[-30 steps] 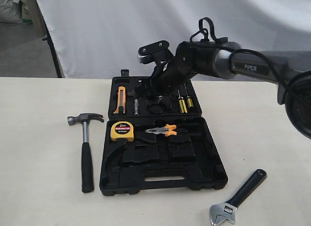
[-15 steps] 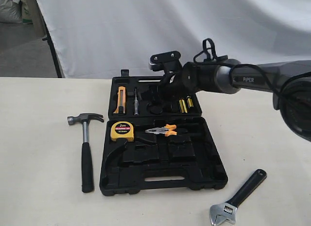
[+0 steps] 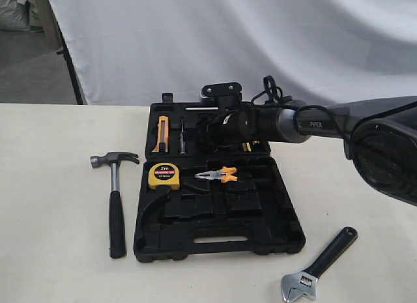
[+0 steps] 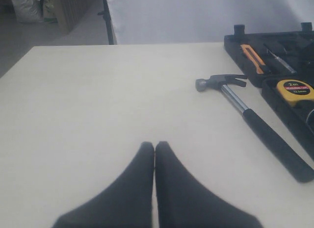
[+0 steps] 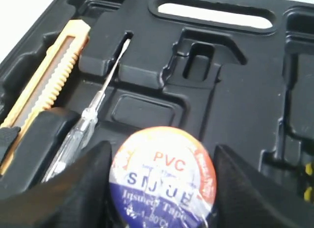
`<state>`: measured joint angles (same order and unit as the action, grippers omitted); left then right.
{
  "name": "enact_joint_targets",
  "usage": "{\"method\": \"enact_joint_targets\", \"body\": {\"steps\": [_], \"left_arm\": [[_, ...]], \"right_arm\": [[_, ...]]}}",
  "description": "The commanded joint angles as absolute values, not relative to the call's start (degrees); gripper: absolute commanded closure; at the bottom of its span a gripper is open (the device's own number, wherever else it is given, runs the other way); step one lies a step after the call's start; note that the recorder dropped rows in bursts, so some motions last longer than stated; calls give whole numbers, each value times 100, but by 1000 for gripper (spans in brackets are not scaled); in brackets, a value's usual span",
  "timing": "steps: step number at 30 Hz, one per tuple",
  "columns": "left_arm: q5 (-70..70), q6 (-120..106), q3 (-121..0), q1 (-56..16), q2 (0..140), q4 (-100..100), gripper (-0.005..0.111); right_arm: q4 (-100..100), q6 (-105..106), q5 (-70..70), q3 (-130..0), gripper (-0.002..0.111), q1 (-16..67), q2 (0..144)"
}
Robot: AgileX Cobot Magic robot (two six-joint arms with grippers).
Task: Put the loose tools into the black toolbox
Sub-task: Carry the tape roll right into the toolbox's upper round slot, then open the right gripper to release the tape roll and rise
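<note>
Right gripper (image 5: pixel 162 157) straddles the roll of tape (image 5: pixel 164 181) above the black toolbox's (image 3: pixel 287 236) far half (contact unclear); a misaligned release could seat it crooked. Left gripper (image 4: pixel 154 152) is pressed together.

Toolbox (image 3: pixel 195 251): black moulded case, open flat on the table, lid half at the far side, base half near, handle cut-out along the near edge. Hammer (image 3: pixel 116 202): steel claw head, chrome neck, black grip. It lies flat on the table just left of the toolbox base, outside it, head at the far end, handle towards the near edge. Adjustable wrench (image 3: pixel 320 264): silver jaws, black handle, flat on the table off the toolbox's near-right corner, apart from it, jaws nearest the front. Tape roll (image 5: pixel 164 174): dark roll, red/white/blue PVC label face up, over the lid half, with the right gripper (image 5: pixel 162 150) fingers against both sides.
</note>
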<state>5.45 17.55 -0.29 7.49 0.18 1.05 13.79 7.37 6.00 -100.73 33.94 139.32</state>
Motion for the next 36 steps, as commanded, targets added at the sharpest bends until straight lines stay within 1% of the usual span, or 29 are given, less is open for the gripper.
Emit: {"method": "enact_joint_targets", "body": {"steps": [1,11,13,19,24,26,34,36], "left_arm": [[503,1782,-44,894,0,130,106],[503,1782,-44,894,0,130,106],[503,1782,-44,894,0,130,106],[503,1782,-44,894,0,130,106],[503,1782,-44,894,0,130,106],[503,1782,-44,894,0,130,106],[503,1782,-44,894,0,130,106],[503,1782,-44,894,0,130,106]], "right_arm": [[1379,726,989,-10061,66,3427,14005],[1351,670,1627,-10061,65,3416,13716],[1340,670,1637,-10061,63,3416,13672],[1340,681,1549,-10061,46,3406,13648],[1313,681,1575,-10061,23,3348,13524],[1264,688,1648,-10061,17,3348,13439],[1182,688,1820,-10061,17,3348,12682],[1182,818,2057,-10061,20,3348,12463]]}}
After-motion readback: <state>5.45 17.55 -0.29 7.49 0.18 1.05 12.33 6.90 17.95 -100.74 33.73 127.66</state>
